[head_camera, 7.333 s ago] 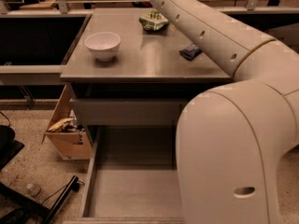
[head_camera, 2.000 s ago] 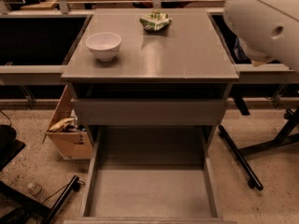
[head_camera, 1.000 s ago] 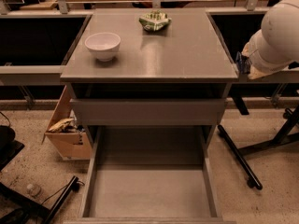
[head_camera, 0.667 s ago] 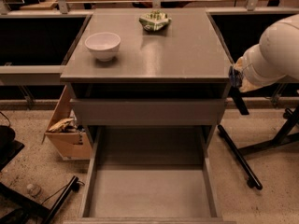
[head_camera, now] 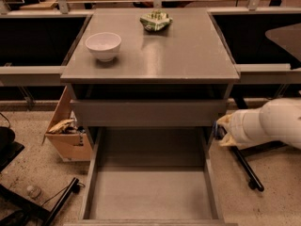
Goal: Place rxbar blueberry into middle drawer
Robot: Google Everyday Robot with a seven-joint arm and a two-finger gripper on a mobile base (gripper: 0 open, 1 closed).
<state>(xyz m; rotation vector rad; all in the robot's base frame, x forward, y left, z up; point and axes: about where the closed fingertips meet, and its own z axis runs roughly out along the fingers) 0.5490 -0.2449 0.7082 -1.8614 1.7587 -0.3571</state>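
My arm's dropped lower since a second ago. The gripper (head_camera: 221, 132) now sits just outside the middle drawer's (head_camera: 150, 192) right wall, clamped on the rxbar blueberry (head_camera: 217, 128) (only a dark blue sliver shows). I'd clear that wall, then release low over the drawer floor.

Top (head_camera: 188, 55): smooth grey, dull sheen; drawer (head_camera: 150, 192) bottom same grey but matt. Bowl (head_camera: 103, 45) glossy white, looks ceramic; bag (head_camera: 156, 20) at the top's back edge is crinkled shiny film; box (head_camera: 63, 126) is bare light-brown cardboard. Arm (head_camera: 273, 126) has a smooth white plastic shell, satin; gripper (head_camera: 221, 132) just off the drawer's right edge, pale casing.
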